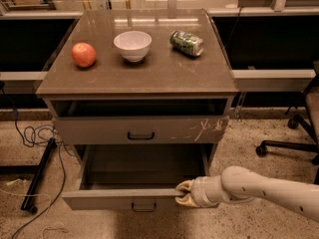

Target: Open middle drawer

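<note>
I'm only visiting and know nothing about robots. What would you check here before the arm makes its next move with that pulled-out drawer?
1. Middle drawer open: ok. Its front stands well forward of the cabinet and its inside shows.
2. Gripper at the drawer: ok. It sits at the right end of the front's top edge, right of the loop handle.
3. Firm hold on the front: cannot tell.
4. Scratched drawer above out of the way: ok. Its front sits further back than the middle drawer's.
5. Things on the cabinet top settled: ok. The apple, white bowl and green can, lying on its side, sit apart, near the middle.
</note>
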Available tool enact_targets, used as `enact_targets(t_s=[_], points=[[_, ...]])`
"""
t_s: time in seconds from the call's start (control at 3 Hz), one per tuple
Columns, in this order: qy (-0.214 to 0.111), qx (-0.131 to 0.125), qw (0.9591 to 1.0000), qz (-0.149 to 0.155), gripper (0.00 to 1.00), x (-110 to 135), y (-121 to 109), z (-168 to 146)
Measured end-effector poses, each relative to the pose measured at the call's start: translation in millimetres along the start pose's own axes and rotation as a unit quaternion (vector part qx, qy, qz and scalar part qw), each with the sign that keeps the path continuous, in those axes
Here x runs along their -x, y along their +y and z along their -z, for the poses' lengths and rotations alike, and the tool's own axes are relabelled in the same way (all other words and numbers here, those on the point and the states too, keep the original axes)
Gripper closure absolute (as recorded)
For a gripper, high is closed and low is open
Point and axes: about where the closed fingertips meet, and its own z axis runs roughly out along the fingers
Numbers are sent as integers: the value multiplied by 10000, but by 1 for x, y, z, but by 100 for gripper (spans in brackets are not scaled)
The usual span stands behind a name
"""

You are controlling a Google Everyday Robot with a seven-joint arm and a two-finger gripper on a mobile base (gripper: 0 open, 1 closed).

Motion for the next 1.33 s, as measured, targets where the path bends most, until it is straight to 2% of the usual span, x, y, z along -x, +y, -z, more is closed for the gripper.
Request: enact_targets(t_s=[0.67, 1.0, 1.33], points=[[0, 0, 10000, 0, 4, 0, 0, 0], [-19, 24, 10000, -20, 34, -2, 3, 0], [-83, 103, 9999, -83, 56, -9, 13, 2]])
